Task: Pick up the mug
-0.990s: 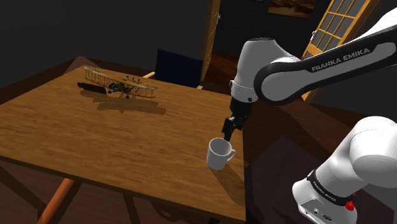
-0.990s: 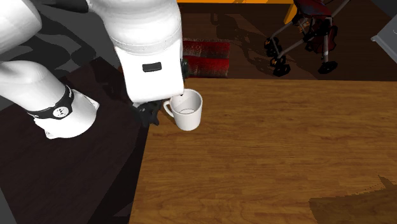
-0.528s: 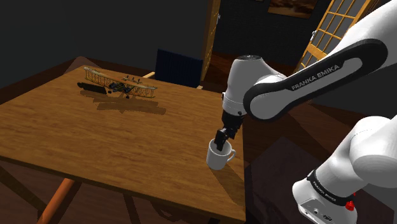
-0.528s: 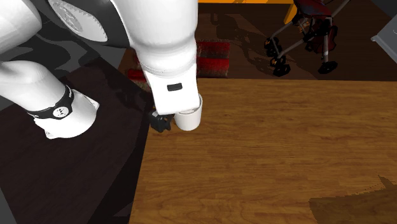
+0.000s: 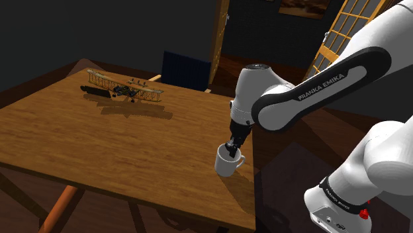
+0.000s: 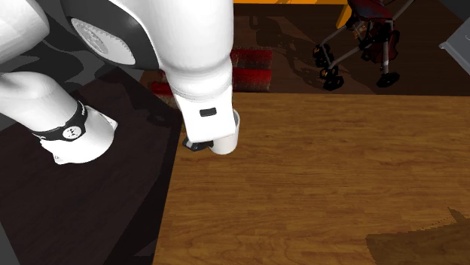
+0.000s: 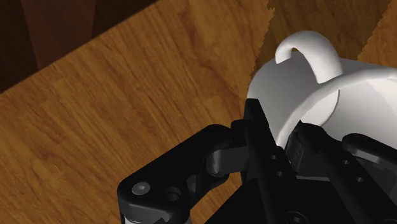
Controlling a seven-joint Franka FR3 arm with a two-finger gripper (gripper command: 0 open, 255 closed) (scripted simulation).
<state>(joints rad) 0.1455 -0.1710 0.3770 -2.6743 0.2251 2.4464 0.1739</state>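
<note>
A white mug (image 5: 225,165) stands upright near the corner of the wooden table (image 5: 99,139) closest to the arm's stand. My black gripper (image 5: 231,150) comes down onto its rim beside the handle and is shut on the mug's wall. From the wrist, the mug (image 7: 299,95) sits with its handle pointing away, one finger (image 7: 257,127) pressed on the outside and the other inside the cup. In the second exterior view the white forearm covers most of the mug (image 6: 225,144); a bit of the gripper (image 6: 192,145) peeks out at the table's edge.
A model biplane (image 5: 126,89) rests at the table's far side, well away from the mug. A dark blue chair back (image 5: 185,69) stands behind the table. Across the floor are a red rug (image 6: 248,68) and a wheeled frame (image 6: 361,38).
The gripper has dropped from above the mug onto its rim, and its fingers have gone from open to shut on the wall. The mug has stayed where it was.
</note>
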